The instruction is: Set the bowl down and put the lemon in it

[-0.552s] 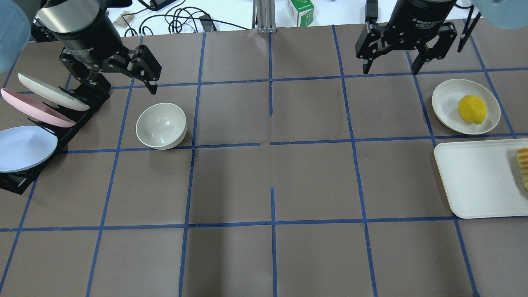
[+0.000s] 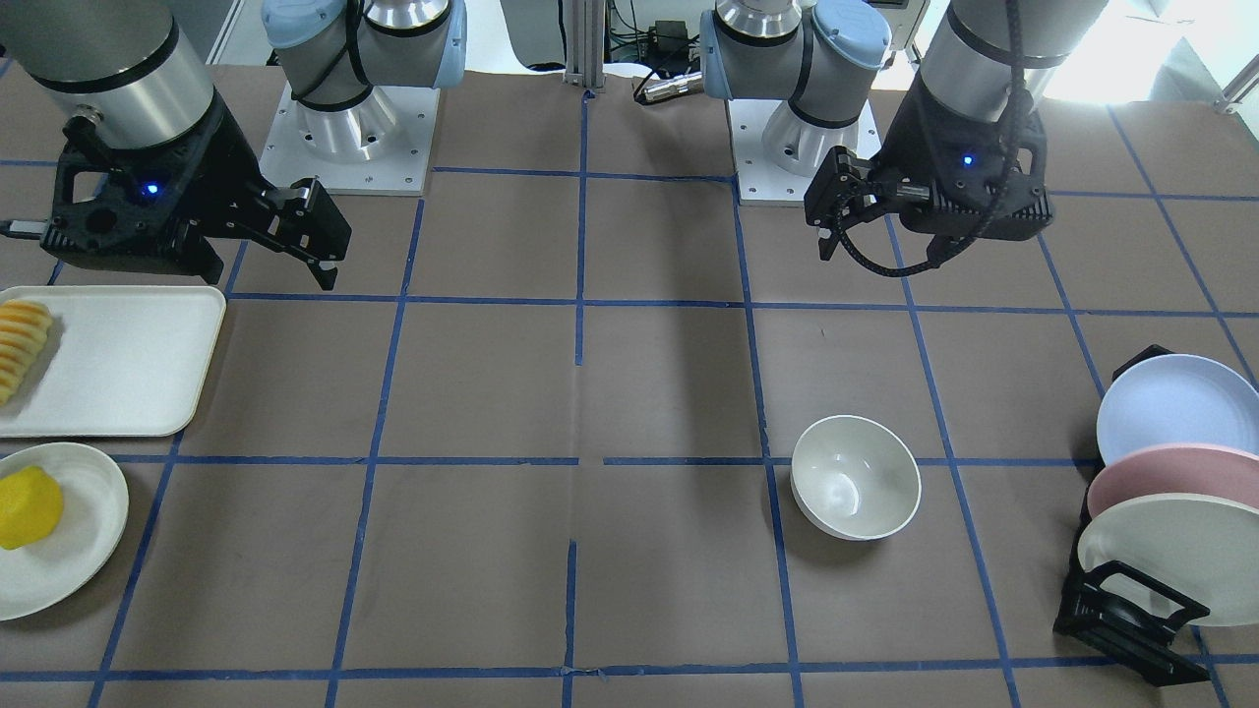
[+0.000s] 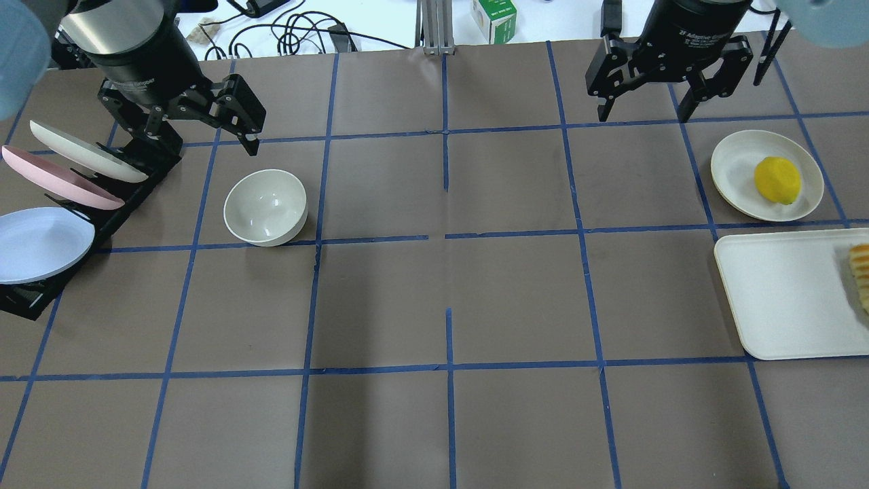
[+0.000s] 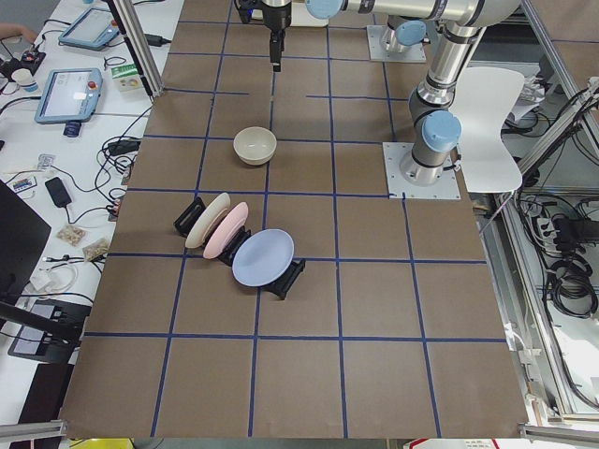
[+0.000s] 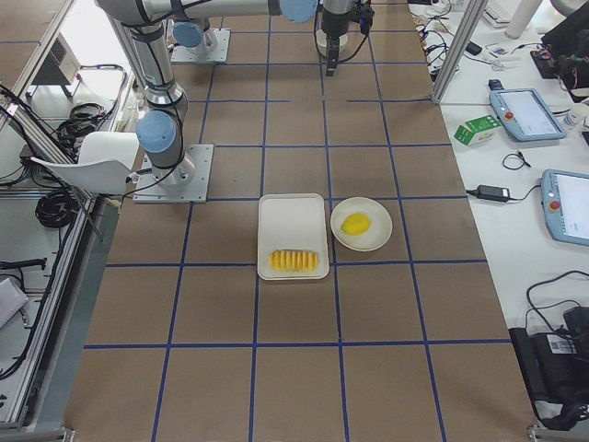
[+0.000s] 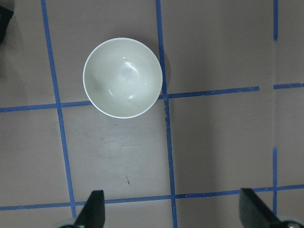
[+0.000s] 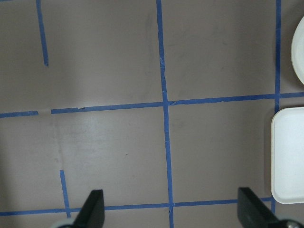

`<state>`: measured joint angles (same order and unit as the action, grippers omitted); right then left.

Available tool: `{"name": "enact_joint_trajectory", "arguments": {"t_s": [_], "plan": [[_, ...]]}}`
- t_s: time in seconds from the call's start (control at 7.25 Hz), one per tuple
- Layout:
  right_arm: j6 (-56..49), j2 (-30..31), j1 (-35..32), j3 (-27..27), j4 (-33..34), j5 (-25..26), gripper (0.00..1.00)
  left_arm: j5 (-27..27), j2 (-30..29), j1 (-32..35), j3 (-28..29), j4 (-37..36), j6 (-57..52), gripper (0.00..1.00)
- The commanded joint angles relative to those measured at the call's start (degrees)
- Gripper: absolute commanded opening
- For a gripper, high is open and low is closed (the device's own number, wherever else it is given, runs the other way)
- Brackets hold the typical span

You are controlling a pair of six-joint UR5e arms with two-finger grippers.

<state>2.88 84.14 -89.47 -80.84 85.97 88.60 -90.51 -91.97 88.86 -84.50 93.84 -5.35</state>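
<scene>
The off-white bowl (image 3: 265, 207) stands upright and empty on the left half of the table; it also shows in the front view (image 2: 856, 477) and the left wrist view (image 6: 122, 77). The yellow lemon (image 3: 777, 180) lies on a shallow off-white plate (image 3: 736, 159) at the right; the front view shows it too (image 2: 28, 506). My left gripper (image 3: 204, 139) is open and empty, raised behind the bowl and beside the plate rack. My right gripper (image 3: 641, 114) is open and empty, raised behind and to the left of the lemon's plate.
A black rack (image 3: 129, 204) holds cream, pink and blue plates at the left edge. A white tray (image 3: 781, 292) with a ridged piece of bread lies at the right edge, in front of the lemon's plate. A green carton (image 3: 494, 19) stands beyond the table.
My right gripper has not moved. The left gripper has barely moved. Bowl and lemon have stayed in place.
</scene>
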Motion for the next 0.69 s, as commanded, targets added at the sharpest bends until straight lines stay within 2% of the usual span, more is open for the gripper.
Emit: {"name": "enact_joint_trajectory", "arguments": {"t_s": [0.0,0.14,0.28,0.41,0.55], "plan": [[-0.16,-0.11,0.09,0.16,1.12,0.35,1.00,0.33,-0.57,-0.09,-0.22,-0.14,-0.45,1.00],[-1.64,-0.72,0.96,0.86,2.52,1.05,1.00,0.68,-1.27,-0.35,-0.31,-1.10,-0.80,1.00],[-4.52,-1.42,3.84,1.82,2.27,3.84,1.00,0.94,-2.85,-0.79,-0.31,-1.29,-0.80,1.00],[-8.82,-2.74,8.65,2.61,2.10,3.86,1.00,1.21,-5.39,-2.70,-0.57,-1.37,-0.71,1.00],[-16.86,-4.75,13.83,2.80,2.97,4.39,1.00,3.21,-9.15,-4.46,-0.92,-4.94,-1.41,1.00]]}}
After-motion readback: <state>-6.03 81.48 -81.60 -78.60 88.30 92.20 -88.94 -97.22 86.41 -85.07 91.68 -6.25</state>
